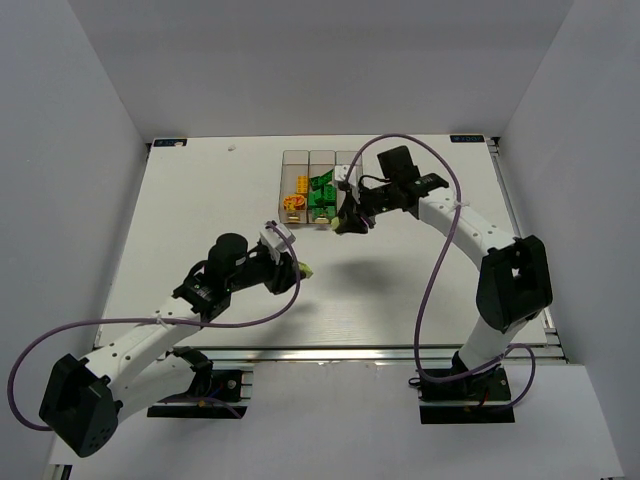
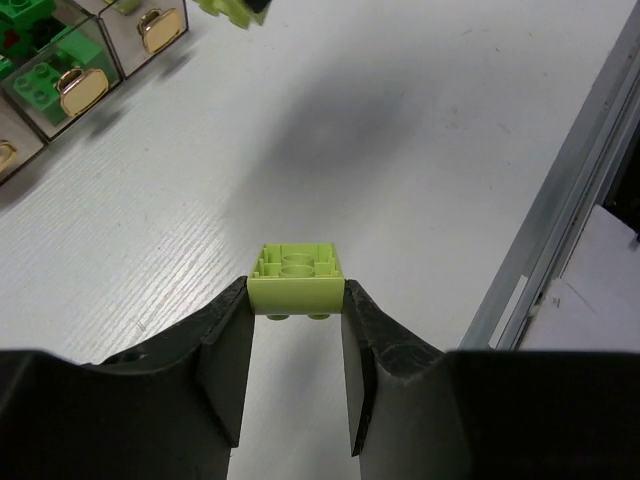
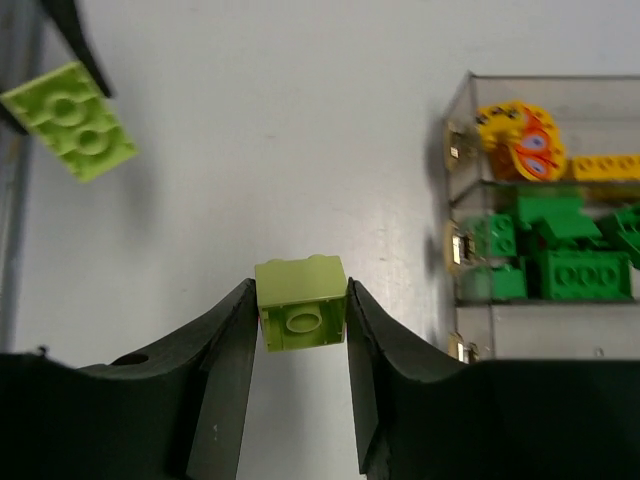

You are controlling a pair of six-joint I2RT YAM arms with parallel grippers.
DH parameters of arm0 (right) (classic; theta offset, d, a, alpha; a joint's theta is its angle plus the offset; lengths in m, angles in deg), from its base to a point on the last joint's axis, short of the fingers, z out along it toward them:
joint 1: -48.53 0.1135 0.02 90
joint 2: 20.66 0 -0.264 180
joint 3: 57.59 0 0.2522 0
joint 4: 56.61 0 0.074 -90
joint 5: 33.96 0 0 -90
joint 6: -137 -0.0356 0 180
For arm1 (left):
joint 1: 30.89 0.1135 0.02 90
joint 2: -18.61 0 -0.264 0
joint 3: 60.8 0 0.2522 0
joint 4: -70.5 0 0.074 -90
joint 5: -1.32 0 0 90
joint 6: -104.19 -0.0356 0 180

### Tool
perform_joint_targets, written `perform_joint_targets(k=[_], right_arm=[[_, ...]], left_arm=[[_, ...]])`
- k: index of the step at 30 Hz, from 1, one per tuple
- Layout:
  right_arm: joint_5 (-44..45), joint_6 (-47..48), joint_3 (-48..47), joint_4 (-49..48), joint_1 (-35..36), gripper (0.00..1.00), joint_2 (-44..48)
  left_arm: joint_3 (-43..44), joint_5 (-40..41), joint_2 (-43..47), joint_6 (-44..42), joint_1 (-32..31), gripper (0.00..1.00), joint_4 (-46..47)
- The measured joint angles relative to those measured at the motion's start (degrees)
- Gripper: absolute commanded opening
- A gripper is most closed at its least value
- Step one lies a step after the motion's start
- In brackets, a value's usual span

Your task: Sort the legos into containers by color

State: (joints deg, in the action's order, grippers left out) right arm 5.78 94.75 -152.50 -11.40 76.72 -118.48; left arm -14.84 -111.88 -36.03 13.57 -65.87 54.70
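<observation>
Pale yellow-green bricks (image 3: 300,305) are clamped one in my left gripper (image 2: 296,295), one in my right gripper (image 3: 300,298), above the table (image 1: 200,200), destined, I judge, for the clear bin (image 3: 540,345) beside the green bricks (image 3: 560,270).

Both arms outstretched, left gripper (image 2: 296,300) and right gripper (image 3: 300,310) in tight pinch.

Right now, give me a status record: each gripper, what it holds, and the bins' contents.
left gripper: shut on pale yellow-green brick
right gripper: shut on second pale yellow-green brick
left bin: orange legos
middle bin: green legos
right bin: a pale yellow-green brick, partly visible
</observation>
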Motion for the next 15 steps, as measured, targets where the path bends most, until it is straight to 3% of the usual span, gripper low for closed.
perform_joint_targets(k=[10, 15], right_arm=[[22.3, -19.9, 0.9, -20.8, -0.9, 0.0, -3.7], [28.7, -23.8, -2.5, -24.5, -1.4, 0.12, -10.8]], left_arm=[[-1.0, 7.2, 0.2, 11.5, 0.0, 0.0, 5.3], [-0.9, 9.7, -0.3, 18.1, 0.0, 0.0, 7.5]])
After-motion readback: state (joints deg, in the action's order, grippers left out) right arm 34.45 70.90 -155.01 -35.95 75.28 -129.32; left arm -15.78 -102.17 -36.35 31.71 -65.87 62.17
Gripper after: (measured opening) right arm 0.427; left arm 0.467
